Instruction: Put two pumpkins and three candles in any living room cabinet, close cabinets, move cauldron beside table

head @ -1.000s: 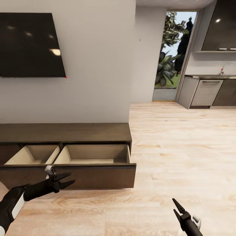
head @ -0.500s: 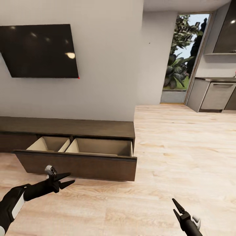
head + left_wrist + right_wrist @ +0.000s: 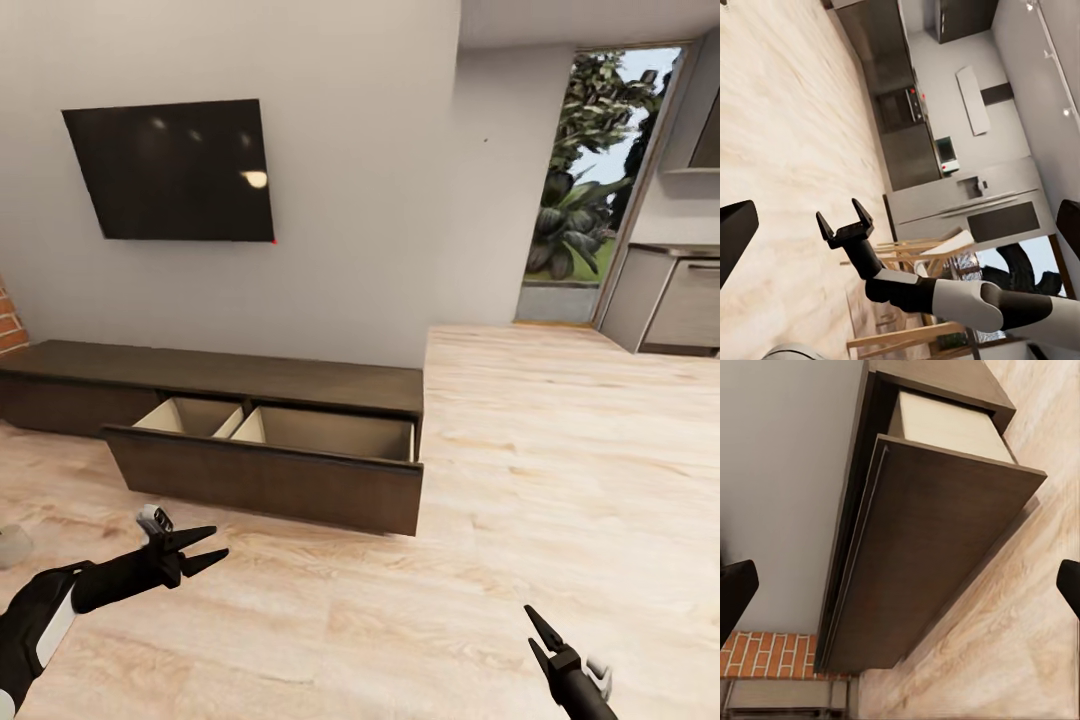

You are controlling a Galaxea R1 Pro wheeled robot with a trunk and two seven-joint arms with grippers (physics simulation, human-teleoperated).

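The cabinet (image 3: 250,375) is a long, low dark-brown unit against the white wall. Its right-hand pull-out front (image 3: 270,485) stands open, showing a pale beige, divided inside with nothing in it. The right wrist view looks at the same open front (image 3: 930,562) from close by. My left gripper (image 3: 218,541) hangs open above the floor, in front of the drawer's left end, with nothing in it. My right gripper (image 3: 531,628) is open and holds nothing, low over the floor to the right of the cabinet; it also appears in the left wrist view (image 3: 838,211). The pumpkins, cauldron and other two candles are out of view; one candle is partly in view at far left.
A black TV (image 3: 175,170) hangs above the cabinet. A brick wall (image 3: 8,325) stands at far left, with a small pale candle (image 3: 12,546) on the floor near it. A doorway onto plants (image 3: 590,200) and grey kitchen units (image 3: 685,305) are at right. Wooden chairs (image 3: 907,251) stand behind me.
The whole picture has shifted right and the cabinet looks farther away, so the camera has turned left and backed off. Both arms hold the same pose. The drawer stays open.
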